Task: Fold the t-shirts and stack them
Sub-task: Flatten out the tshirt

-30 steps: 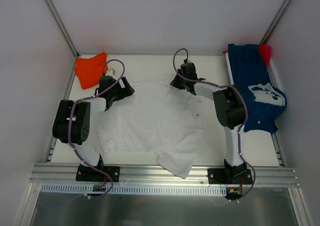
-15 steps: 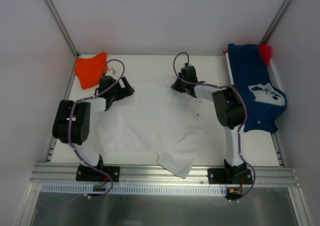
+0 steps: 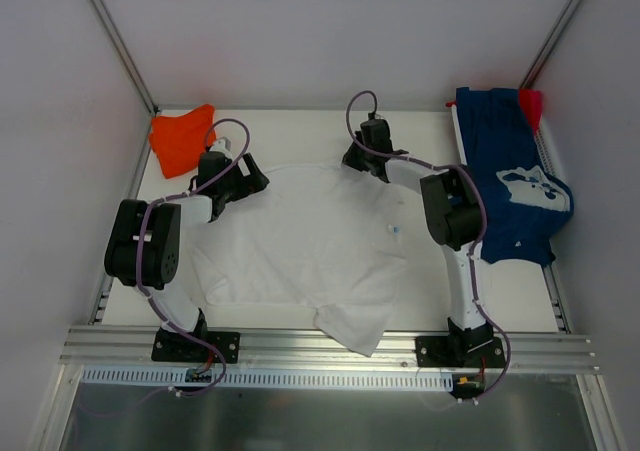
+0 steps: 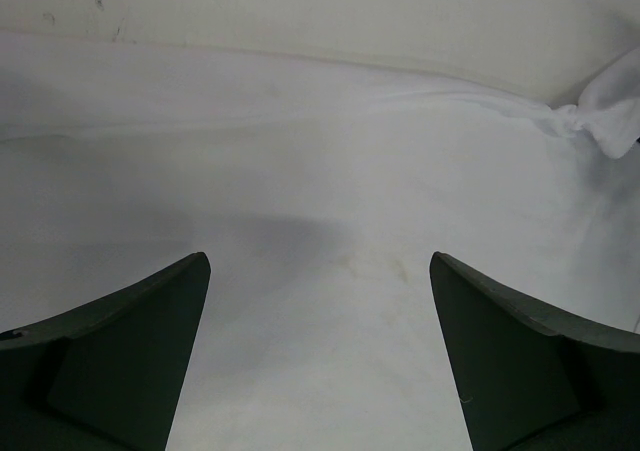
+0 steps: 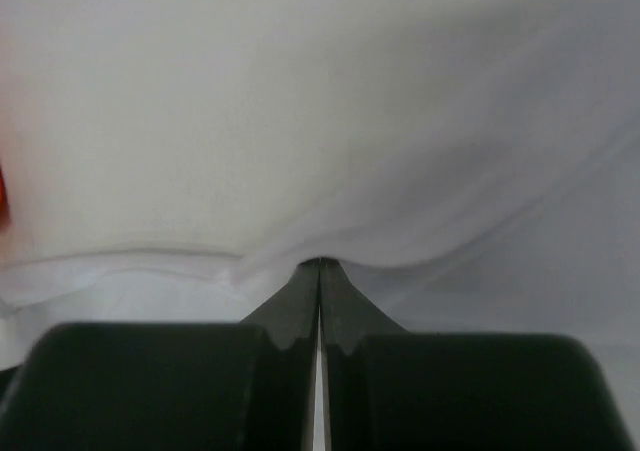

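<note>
- Lying spread across the middle of the table (image 3: 300, 131), the white t-shirt (image 3: 300, 236) is mostly flat. It is a little wider left to right than near to far.
- Its far edge runs left to right between the two grippers, and one corner droops toward the near rail. I cannot tell which end is the collar.
- The coming move turns on that far edge. It sits directly under both wrists, with the left end at the left arm and the right end at the right arm, so neither arm has to reach across.
- The right gripper (image 5: 319, 263) has its fingers pressed together on a small fold of the far edge. In its wrist view the cloth dips into the fingertips.
- The left gripper (image 4: 318, 258) is spread wide just above the cloth near the far-left corner. Nothing is between its fingers, and the hem line lies a little beyond them.
- In my judgement the left gripper has to pinch its end before the edge can be carried toward the near side evenly.
- Both arms are bent at the elbow and reach out low over the table, with the wrists angled in toward each other.
- The orange t-shirt (image 3: 182, 139) is bunched in the far-left corner, just beyond the left wrist.
- The navy t-shirt (image 3: 510, 186) lies along the right side, with the small red one (image 3: 530, 102) at its far end. Both are well clear of the fold.
</note>
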`<state>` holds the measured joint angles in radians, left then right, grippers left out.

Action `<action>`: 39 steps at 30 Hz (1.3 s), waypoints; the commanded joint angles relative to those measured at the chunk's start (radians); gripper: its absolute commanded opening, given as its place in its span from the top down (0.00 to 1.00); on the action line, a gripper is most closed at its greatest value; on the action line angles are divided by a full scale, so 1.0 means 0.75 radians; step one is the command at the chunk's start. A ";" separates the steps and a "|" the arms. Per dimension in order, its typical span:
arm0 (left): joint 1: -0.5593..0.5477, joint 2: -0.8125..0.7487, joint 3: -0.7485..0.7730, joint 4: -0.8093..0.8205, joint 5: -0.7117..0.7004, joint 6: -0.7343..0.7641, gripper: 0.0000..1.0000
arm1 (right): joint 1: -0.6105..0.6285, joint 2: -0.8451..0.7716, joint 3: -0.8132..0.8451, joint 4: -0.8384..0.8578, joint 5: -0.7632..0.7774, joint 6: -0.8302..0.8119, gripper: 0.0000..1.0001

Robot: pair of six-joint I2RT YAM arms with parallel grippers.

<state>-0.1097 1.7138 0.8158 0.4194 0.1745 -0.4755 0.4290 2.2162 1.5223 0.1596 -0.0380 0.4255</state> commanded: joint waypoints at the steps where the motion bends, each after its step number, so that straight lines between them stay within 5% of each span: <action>1: 0.009 -0.064 -0.020 0.060 0.019 0.029 0.07 | -0.018 0.119 0.213 -0.053 -0.029 -0.015 1.00; 9: 0.009 -0.078 -0.045 0.089 0.019 0.031 0.06 | -0.050 0.516 0.947 -0.154 -0.050 0.062 0.95; 11: 0.009 -0.078 -0.045 0.089 0.019 0.031 0.06 | -0.061 0.577 1.046 -0.097 -0.025 0.093 0.82; 14: 0.007 -0.082 -0.053 0.093 0.025 0.033 0.05 | -0.073 0.628 1.102 0.044 0.032 0.122 0.30; 18: 0.007 -0.084 -0.057 0.103 0.027 0.037 0.04 | -0.081 0.547 1.047 0.128 0.042 0.048 0.07; 20: 0.007 -0.082 -0.057 0.103 0.035 0.039 0.04 | -0.081 0.376 0.853 0.235 0.042 -0.015 0.01; 29: 0.009 -0.060 0.000 0.050 0.060 0.039 0.04 | -0.081 -0.579 -0.296 0.664 0.183 -0.183 0.00; 36: 0.009 -0.039 0.096 -0.115 -0.048 0.075 0.04 | -0.057 -1.479 -1.068 0.542 0.292 -0.083 0.01; 39: 0.009 -0.029 0.176 -0.246 -0.220 0.100 0.05 | -0.006 -1.917 -1.317 0.324 0.359 -0.036 0.01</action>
<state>-0.1097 1.6989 0.8661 0.3248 0.1272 -0.4488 0.3943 0.9432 0.6849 0.5610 0.1608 0.3508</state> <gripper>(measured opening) 0.952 0.993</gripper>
